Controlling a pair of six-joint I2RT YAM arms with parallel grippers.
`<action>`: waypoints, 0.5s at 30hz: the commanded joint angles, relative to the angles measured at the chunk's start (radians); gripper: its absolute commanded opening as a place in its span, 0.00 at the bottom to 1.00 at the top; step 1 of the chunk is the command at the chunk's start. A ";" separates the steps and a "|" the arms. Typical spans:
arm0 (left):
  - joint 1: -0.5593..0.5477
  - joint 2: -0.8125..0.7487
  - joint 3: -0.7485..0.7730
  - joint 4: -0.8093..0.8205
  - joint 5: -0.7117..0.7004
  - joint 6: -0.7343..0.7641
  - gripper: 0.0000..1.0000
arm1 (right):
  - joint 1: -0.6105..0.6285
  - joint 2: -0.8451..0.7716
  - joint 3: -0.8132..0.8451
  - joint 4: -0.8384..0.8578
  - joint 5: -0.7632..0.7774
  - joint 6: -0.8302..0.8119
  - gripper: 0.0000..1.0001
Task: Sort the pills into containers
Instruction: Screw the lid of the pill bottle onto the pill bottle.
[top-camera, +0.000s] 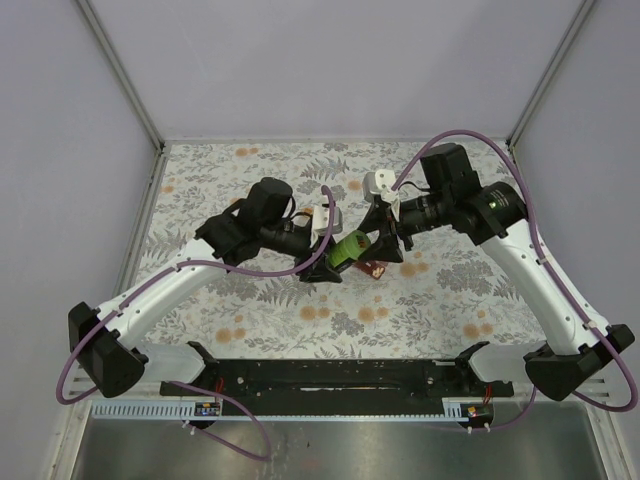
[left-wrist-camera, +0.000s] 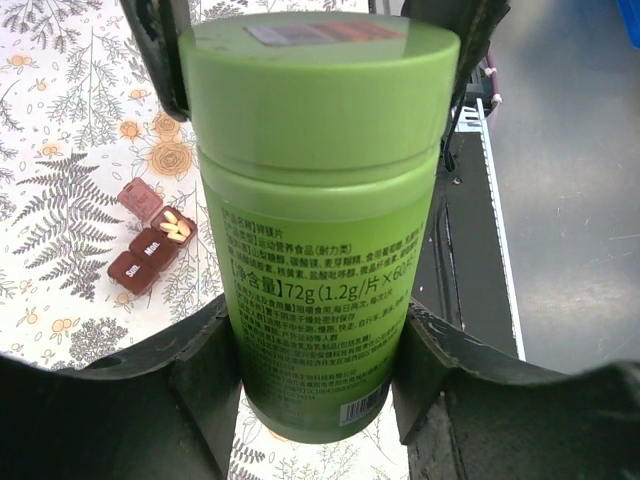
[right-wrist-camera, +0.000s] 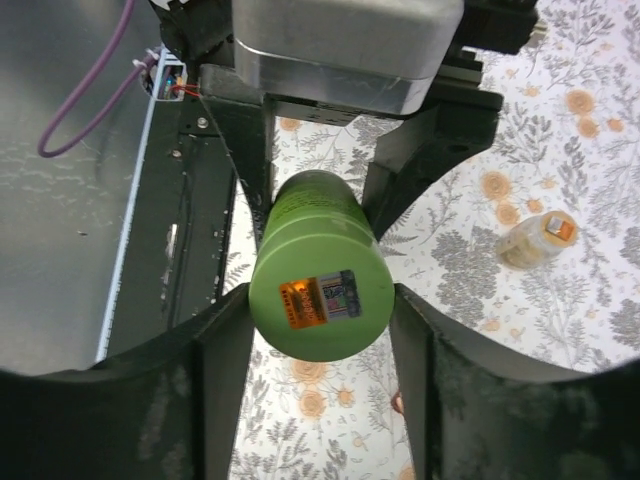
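The green bottle (top-camera: 350, 247) hangs tilted above the flowered cloth, held in my left gripper. My left gripper (left-wrist-camera: 320, 335) is shut on the lower body of the green bottle (left-wrist-camera: 320, 200), one pad on each side. My right gripper (right-wrist-camera: 322, 300) is closing on the cap end of the green bottle (right-wrist-camera: 320, 290), where an orange sticker shows. The dark-red pill box (left-wrist-camera: 150, 250) lies on the cloth below, one lid open on several pale yellow pills (left-wrist-camera: 175, 228). The small pale-and-orange bottle (right-wrist-camera: 538, 238) stands upright on the cloth.
A black rail (top-camera: 330, 375) carrying the arm bases runs along the near edge, with a metal sheet (top-camera: 400, 450) in front of it. Grey enclosure walls (top-camera: 60, 150) stand around the cloth-covered table (top-camera: 230, 180). Purple cables (top-camera: 470, 135) loop off both arms.
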 joint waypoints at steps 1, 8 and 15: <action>0.003 -0.001 0.036 0.042 0.025 -0.001 0.00 | 0.009 0.007 0.023 0.008 -0.012 0.008 0.56; 0.003 -0.030 0.017 0.116 -0.137 -0.034 0.00 | 0.007 0.019 0.007 0.057 -0.006 0.161 0.31; 0.000 -0.061 -0.004 0.202 -0.384 -0.050 0.00 | 0.007 0.050 -0.018 0.146 0.013 0.381 0.17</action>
